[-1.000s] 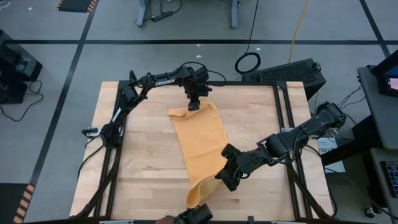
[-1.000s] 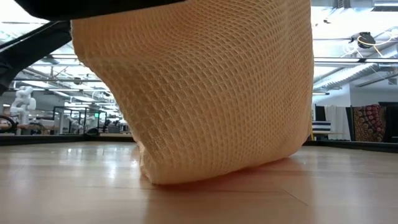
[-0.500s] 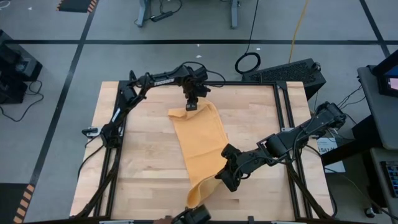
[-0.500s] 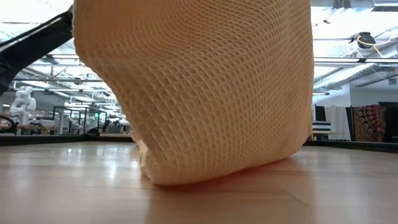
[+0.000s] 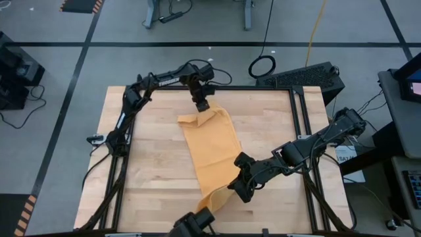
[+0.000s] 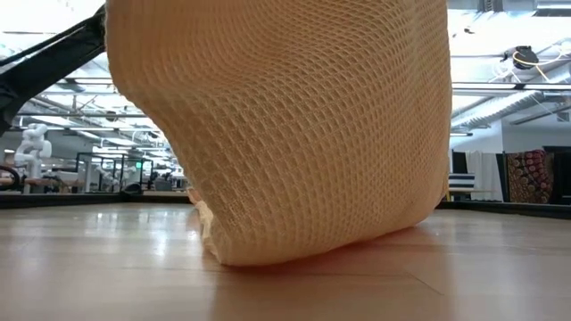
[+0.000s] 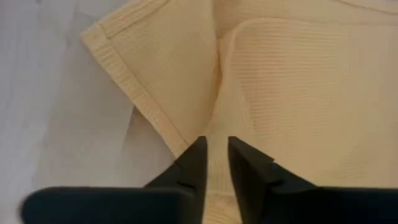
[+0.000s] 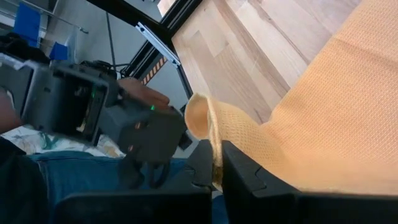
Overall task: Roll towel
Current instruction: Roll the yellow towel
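Note:
The orange-yellow towel lies as a long strip from the table's far middle toward its near edge. My left gripper stands at the far end, its fingers nearly together just above the cloth. My right gripper is shut on the towel's near end, which is raised off the wood. From there the cloth sags in a loop whose bottom rests on the table, right in front of the low camera. My left gripper hovers empty over a raised crease at the towel's far edge, coming steeply from above. The crease runs on away from the fingers, and the cloth around it lies on the table. My right gripper holds the towel's near end by an edge pinched between its two fingers, slanting down from the table's right side. That end is lifted clear. The cloth beyond it curls over and hangs slack to the table.
Black frame rails run along the table's far and side edges. A dark device sits at the near edge, with a person's hand on it. Bare wood lies left of the towel.
My left gripper has moved a little toward the table's far left and rolled about its own axis, staying at the towel's far edge. The dark device at the near edge has shifted left. My right gripper and the raised near end have kept still.

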